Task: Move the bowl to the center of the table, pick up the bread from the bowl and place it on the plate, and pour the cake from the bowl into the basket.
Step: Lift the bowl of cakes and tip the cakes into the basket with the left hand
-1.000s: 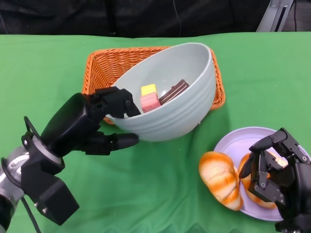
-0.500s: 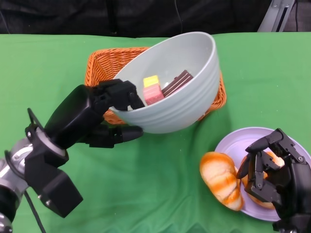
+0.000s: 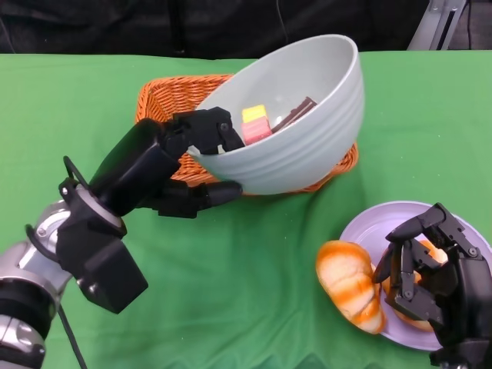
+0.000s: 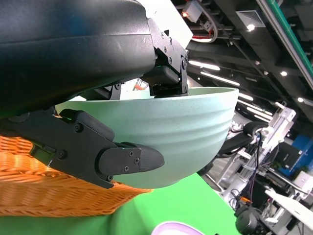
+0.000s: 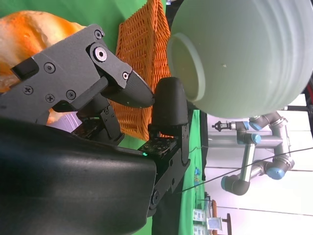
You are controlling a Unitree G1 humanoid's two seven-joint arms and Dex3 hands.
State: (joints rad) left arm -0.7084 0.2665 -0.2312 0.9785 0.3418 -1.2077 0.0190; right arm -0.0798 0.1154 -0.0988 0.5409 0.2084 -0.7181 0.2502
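Left hand [image 3: 201, 142] grips the tilted bowl's [image 3: 307, 146] rim above the basket [image 3: 165, 100]; cake pieces [image 3: 265, 123] lie inside. Right hand [image 3: 427, 265] curls over bread [image 3: 350, 284] on the plate [image 3: 369, 227].

In the head view the bowl [image 3: 296, 127] covers most of the basket [image 3: 165, 100], so only its left end and a strip of its right rim show, and the right hand [image 3: 430, 269] hides most of the second bread [image 3: 437, 252] and the near part of the plate [image 3: 373, 227]. The cake [image 3: 257, 124] pieces lie partly behind the bowl's near wall and the left hand [image 3: 196, 150], whose fingers inside the rim are cut from sight. In the right wrist view the bread [image 5: 29, 27] runs off the picture's edge behind the hand, and whether the fingers touch it cannot be told.
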